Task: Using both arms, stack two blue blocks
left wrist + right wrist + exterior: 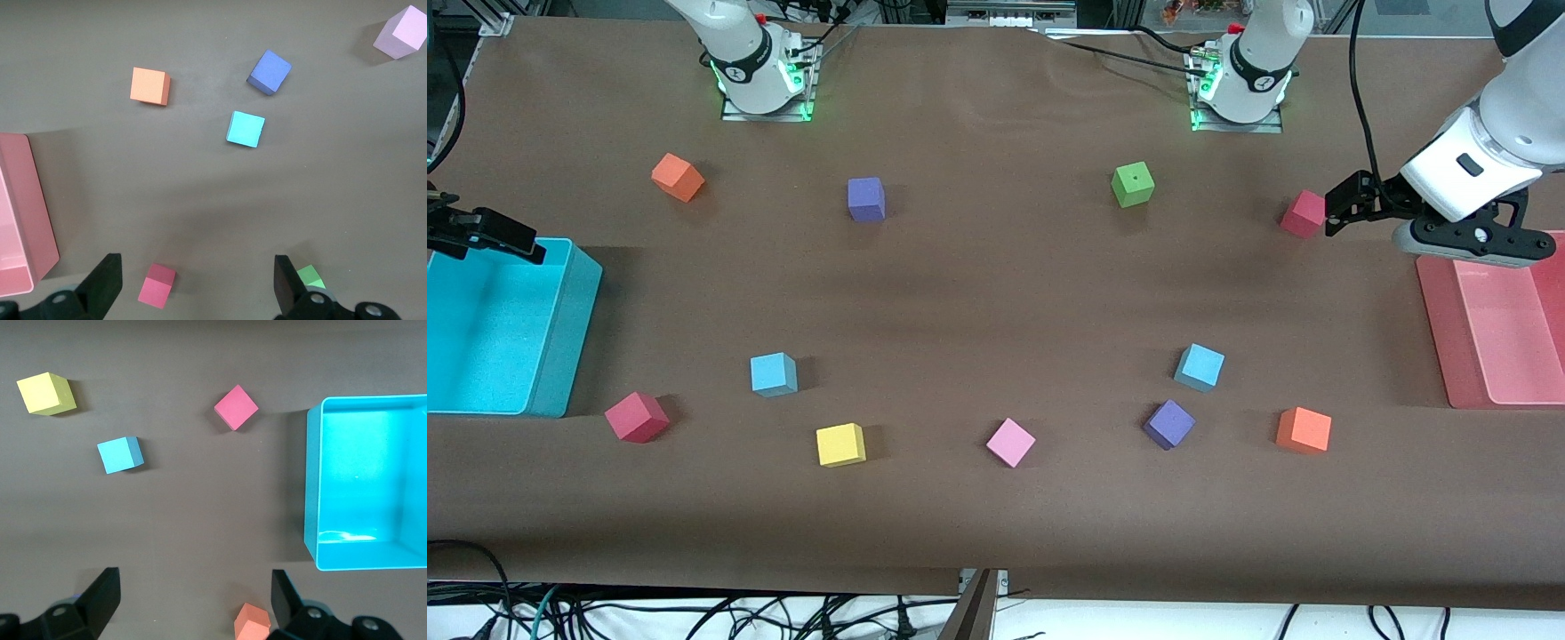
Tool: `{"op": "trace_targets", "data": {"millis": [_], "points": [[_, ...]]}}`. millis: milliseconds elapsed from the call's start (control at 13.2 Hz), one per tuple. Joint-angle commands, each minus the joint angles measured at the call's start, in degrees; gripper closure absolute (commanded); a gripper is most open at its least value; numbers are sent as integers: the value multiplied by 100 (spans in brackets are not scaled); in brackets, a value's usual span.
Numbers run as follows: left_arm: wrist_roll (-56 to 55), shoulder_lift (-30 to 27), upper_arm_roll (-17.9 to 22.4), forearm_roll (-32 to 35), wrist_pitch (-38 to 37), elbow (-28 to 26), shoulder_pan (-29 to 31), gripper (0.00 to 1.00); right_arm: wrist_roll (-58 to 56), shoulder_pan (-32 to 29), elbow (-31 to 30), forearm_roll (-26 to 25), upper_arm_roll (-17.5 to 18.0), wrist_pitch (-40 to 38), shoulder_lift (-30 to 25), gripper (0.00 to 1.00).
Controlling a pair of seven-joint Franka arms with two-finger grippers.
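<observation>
Two sky-blue blocks lie on the brown table. One blue block [773,373] is toward the right arm's end and shows in the right wrist view [120,455]. The other blue block [1199,367] is toward the left arm's end and shows in the left wrist view [246,129]. My left gripper [1336,212] is open and empty in the air over a red cube [1303,213]; its own view shows it too [198,280]. My right gripper [494,236] is open and empty high over the table near an orange cube; its own view shows it too [195,597].
A cyan bin [560,347] stands at the right arm's end, a pink bin [1436,329] at the left arm's end. A purple cube [1168,424] and an orange cube [1304,430] lie near one blue block; a yellow cube [840,444] and a red cube [637,417] near the other.
</observation>
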Motion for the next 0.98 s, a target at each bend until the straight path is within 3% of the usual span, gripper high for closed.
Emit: {"op": "trace_targets", "data": {"millis": [0,681,908], "points": [[51,29,7,-27,5,92,17,0,46,-73,162,-62,81,-72,72,0],[51,29,7,-27,5,92,9,0,72,-47,128,-35,81,-37,99,0],[60,20,7,-27,5,92,17,0,72,145,127,-18,125,164,554,0]]}}
